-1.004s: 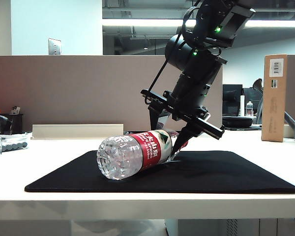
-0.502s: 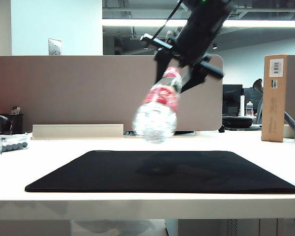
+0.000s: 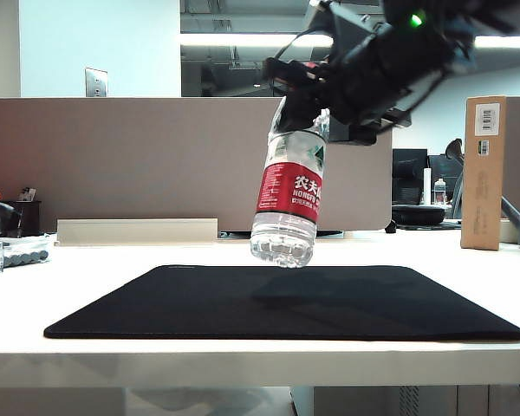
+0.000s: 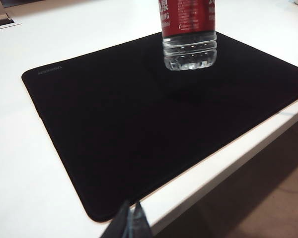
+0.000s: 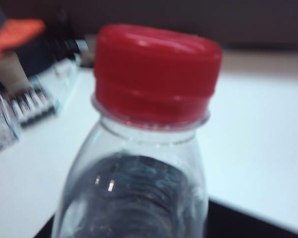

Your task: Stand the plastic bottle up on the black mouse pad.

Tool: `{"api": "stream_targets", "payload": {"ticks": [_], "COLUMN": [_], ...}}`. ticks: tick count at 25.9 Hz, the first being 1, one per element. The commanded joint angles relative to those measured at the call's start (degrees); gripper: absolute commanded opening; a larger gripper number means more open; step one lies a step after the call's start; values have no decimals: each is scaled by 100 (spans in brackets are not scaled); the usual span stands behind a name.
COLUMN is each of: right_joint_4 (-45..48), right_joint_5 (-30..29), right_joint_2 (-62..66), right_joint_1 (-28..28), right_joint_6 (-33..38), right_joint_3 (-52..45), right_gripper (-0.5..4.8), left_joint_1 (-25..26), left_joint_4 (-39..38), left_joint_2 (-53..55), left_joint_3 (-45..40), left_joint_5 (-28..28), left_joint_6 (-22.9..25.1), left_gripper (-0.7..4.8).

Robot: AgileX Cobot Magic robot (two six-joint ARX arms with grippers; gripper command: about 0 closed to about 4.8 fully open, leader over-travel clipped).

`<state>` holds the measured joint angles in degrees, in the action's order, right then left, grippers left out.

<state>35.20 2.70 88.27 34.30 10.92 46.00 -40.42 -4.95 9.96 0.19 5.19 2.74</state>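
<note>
1. Jaws first: the right gripper holds the bottle at its shoulder just below the cap, high above the mat's middle; the exterior view shows its dark fingers clamped on either side of the neck. Only two thin dark fingertips of the left gripper show, close together with nothing between them, just off the mat's near edge.
2. White desk: it carries the mat, with a tan cardboard box standing well off the mat's right end.
3. Large thin black rectangular fabric mouse pad with rounded corners: it lies flat and bare, only a faint shadow on it under the bottle.
4. Clear ribbed plastic water bottle with a red-and-white label and a red cap: it hangs cap-up over the mat's middle, base clear of the fabric, leaning slightly.
5. Progress, as I judge it: the lift and the turn to near upright are done. Squaring the bottle, lowering its base onto the mat and letting go are left.
</note>
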Motion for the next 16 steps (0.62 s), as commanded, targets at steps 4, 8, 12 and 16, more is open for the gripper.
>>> {"api": "stream_targets", "payload": {"ticks": [4,8,12,16], "right_joint_4": [1899,1910,1910,1786], "right_joint_5": [33,-4,-4,4], "right_joint_2": [-55,90,107,107], "right_joint_1": [-31,-31,-31,-31], "right_joint_6": [-964,-1106,-1115,-1104], "right_joint_3": [-695,-828,-826,-826], "right_gripper": [-1,-1,17,171], "left_joint_1": [9,9,9,9], "left_joint_4": [76,76,76,76], "left_joint_2": [4,4,4,4], "left_joint_3": [26,26,26,26], "left_joint_5": [-2,-2,-2,-2], "left_joint_6": [-17,-17,-17,-17], "left_gripper": [-4,-4,-4,-4]}}
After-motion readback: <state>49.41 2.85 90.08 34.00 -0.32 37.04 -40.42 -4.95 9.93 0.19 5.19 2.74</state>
